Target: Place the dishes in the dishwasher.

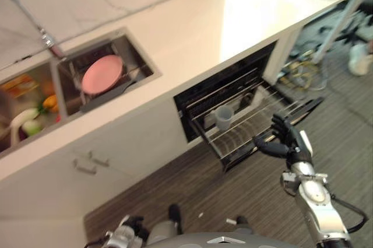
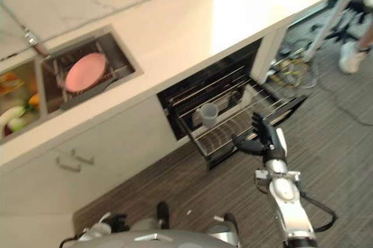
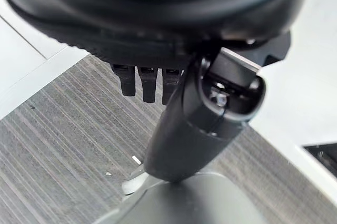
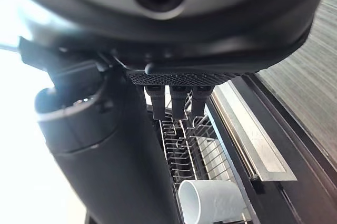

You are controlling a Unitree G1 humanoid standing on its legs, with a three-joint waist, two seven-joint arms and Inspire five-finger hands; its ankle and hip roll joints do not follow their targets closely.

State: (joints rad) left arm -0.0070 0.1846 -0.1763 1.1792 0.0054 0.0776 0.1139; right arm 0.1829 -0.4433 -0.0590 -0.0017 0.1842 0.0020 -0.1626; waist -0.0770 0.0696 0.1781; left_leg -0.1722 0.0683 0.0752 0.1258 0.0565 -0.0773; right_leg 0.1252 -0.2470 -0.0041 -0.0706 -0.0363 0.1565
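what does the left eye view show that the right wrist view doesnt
Left eye view alone: the pink plate in the sink, the white counter, and the drawer handles below it. Right wrist view alone: a close look along the open right hand into the rack's wire tines. Both share the pulled-out dishwasher rack with the white cup in it.

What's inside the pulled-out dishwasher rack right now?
One cup stands in the rack; the rest of its visible wire looks bare. The right hand covers part of its front edge, so that part stays unseen.
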